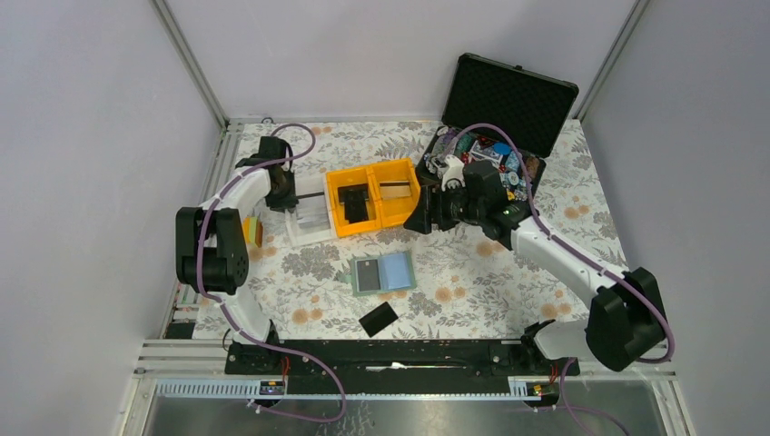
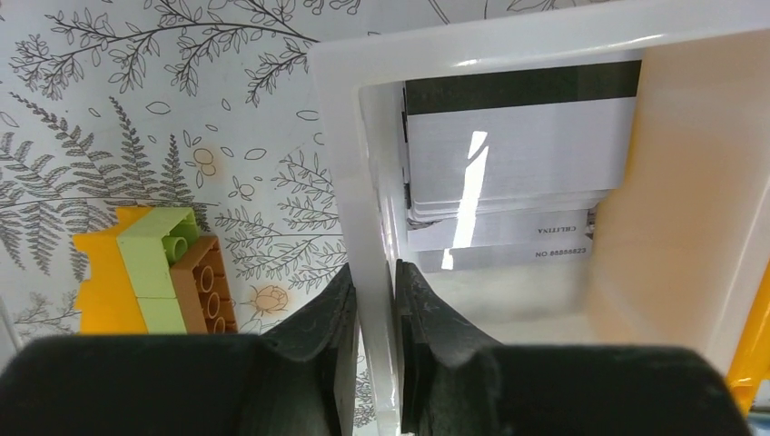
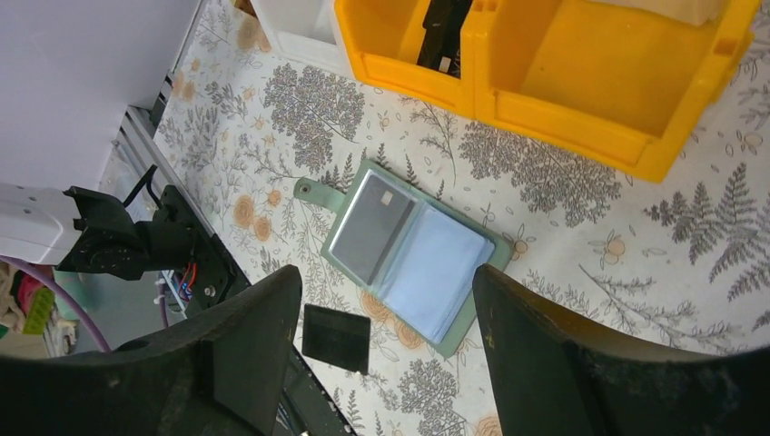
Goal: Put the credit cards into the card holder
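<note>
The left gripper [image 2: 375, 304] is being clamped onto a side wall of a white bin [image 2: 338, 118], with one finger [image 2: 322, 322] pressed against the outside of the wall and the other against the inside. Only the thin plastic is being pinched between them. Inside this bin a stack of silvery-grey cards [image 2: 518, 136] is lying, the top one showing a black stripe along its far edge. Just outside the bin, an orange-and-green toy-brick block [image 2: 154, 272] is resting on the floral tablecloth [image 2: 136, 109]. The right gripper [image 3: 386, 277] is being held wide open above the cloth, with nothing between its fingers. It is positioned beside the near right corner of a pair of joined yellow bins [image 1: 392, 213]. Black cards [image 1: 352, 202] are lying in the left yellow compartment. Nearer the arm bases, the sage-green card holder [image 3: 459, 331] is lying open and flat. A grey card [image 3: 370, 227] is already tucked into its left pocket, while its right pocket is showing only pale blue plastic. Near the holder, closer to the bases, a single black card [image 3: 336, 338] is lying loose on the cloth. At the far right, a big black case [image 1: 508, 91] is standing open, filled with small mixed objects.
</note>
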### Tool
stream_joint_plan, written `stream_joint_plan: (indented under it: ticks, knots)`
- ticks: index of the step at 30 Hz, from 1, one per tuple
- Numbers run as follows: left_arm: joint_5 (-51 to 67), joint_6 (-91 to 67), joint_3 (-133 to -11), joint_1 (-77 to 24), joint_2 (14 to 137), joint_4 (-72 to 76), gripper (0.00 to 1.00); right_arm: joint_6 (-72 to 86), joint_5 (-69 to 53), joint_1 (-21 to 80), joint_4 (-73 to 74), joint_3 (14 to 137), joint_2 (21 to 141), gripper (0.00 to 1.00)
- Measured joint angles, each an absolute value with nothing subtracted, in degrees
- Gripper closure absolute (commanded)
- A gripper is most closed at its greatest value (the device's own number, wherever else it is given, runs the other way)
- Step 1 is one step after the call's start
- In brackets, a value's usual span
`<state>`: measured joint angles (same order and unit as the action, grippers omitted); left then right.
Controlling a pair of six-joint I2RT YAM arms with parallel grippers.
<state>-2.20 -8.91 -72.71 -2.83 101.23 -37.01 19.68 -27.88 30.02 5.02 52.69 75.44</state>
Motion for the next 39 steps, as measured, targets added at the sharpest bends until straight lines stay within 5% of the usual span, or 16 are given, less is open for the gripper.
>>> stream_joint_plan:
  ticks: [12, 39]
  knots:
    - [-7.7, -6.74, -73.14, -5.23, 101.23, -39.03, 1.0, 15.68, -27.09, 34.37, 7.03, 61.34, 84.79, 0.28]
    - [3.81, -0.8, -73.14, -1.87, 99.83, -40.84, 0.99, 15.14, -26.68, 34.61, 7.11, 62.11, 85.65, 0.29]
